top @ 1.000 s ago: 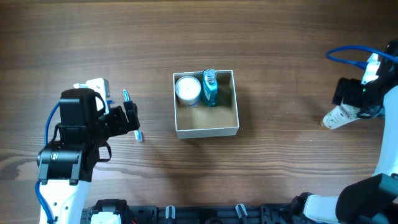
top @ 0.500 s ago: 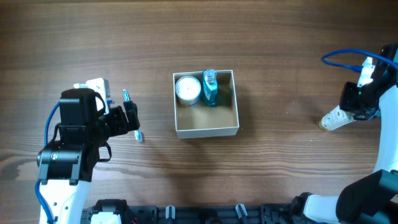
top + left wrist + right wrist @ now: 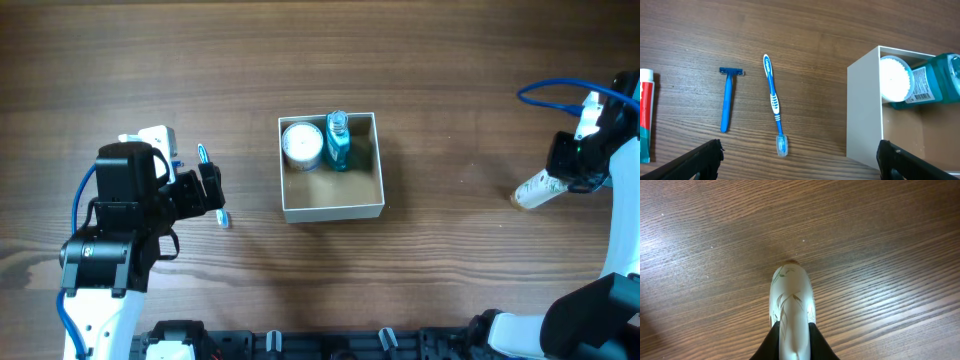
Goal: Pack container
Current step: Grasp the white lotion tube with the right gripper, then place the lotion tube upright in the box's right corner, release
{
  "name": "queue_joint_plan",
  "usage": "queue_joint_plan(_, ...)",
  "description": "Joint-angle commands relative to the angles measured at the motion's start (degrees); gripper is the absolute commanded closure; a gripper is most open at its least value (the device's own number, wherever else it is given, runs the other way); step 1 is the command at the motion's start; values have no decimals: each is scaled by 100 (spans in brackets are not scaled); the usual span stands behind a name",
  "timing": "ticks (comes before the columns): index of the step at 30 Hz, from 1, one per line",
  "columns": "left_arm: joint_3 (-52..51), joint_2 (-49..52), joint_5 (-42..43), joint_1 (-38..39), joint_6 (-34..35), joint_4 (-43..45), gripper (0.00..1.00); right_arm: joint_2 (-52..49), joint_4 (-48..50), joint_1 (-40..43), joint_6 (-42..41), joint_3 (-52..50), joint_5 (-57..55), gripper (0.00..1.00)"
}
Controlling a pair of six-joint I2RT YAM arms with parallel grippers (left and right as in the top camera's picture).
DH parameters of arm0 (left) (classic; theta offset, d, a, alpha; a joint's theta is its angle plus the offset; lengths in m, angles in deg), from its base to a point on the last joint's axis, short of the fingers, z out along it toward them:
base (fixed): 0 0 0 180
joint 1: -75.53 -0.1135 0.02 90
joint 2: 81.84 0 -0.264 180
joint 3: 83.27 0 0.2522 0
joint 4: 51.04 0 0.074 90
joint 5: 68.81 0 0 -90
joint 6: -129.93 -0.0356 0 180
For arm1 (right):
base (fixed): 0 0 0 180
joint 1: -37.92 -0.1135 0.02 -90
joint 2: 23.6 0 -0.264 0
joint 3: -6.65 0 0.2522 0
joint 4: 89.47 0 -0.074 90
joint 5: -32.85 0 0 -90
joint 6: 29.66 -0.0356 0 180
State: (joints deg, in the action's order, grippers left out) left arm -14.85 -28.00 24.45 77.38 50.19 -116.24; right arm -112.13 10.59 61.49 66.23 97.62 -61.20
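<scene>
Since a second ago right claw [image 3: 572, 170] closed, pinching pale tube [image 3: 535, 190] at far right of table [image 3: 450, 80], left claw [image 3: 212, 190] spread above toothbrush [image 3: 772, 95], box [image 3: 333, 211] mid-table, jar [image 3: 301, 145] and blue bottle [image 3: 338, 145] inside.

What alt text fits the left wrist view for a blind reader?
A blue razor and a blue toothbrush lie side by side on a wooden table, a toothpaste tube at the left edge. At right, the white-walled container holds a white jar and a teal bottle.
</scene>
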Motion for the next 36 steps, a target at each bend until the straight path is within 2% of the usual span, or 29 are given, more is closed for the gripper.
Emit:
queue_joint_plan(1, 125, 17, -35, 28, 68, 11, 0, -63, 15, 17, -162, -20, -20, 96)
queue_joint_plan(7, 125, 17, -35, 28, 68, 11, 0, -46, -136, -11, -1067, -11, 0, 96)
queue_joint_plan(12, 125, 17, -33, 28, 68, 11, 0, 157, -706, -398, -1097, 557, 496, 96)
queue_joint_plan(18, 125, 17, -33, 28, 70, 13, 0, 212, -2288, -1598, -1252, 2857, 433, 96)
queue_joint_plan(21, 125, 17, -33, 28, 70, 13, 0, 205, -2592, -2304, -1403, 3751, 439, 96)
queue_joint_plan(28, 125, 17, -33, 28, 70, 11, 0, -236, -2308, -3947, -1757, 4328, 457, 96)
queue_joint_plan(33, 125, 17, -33, 28, 70, 11, 0, -1182, -1661, -4642, -1812, 4328, 457, 96)
queue_joint_plan(36, 125, 17, -33, 28, 70, 11, 0, -1790, -1515, -4699, -1836, 4325, 457, 96)
